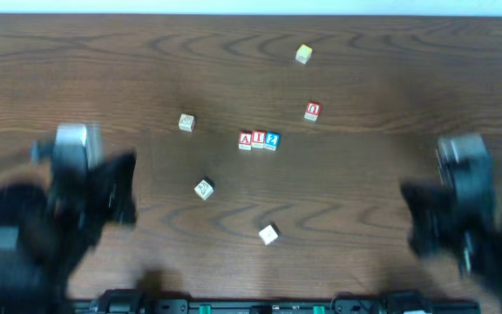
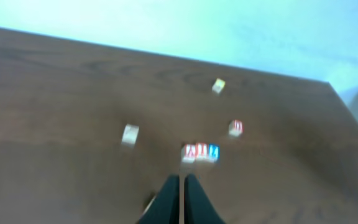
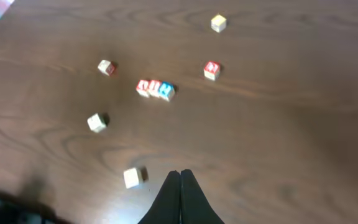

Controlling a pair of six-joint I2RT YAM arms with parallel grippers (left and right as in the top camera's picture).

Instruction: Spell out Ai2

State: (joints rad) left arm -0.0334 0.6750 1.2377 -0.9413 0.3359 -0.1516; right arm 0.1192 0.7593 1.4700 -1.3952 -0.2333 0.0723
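Three small letter blocks stand in a touching row at the table's middle: a red A block, a red I block and a blue 2 block. The row also shows in the left wrist view and the right wrist view. My left gripper is shut and empty, at the near left, well back from the row. My right gripper is shut and empty, at the near right, also far from the row.
Loose blocks lie around: a yellow one at the back, a red-lettered one, a pale one left of the row, and two more in front of it.
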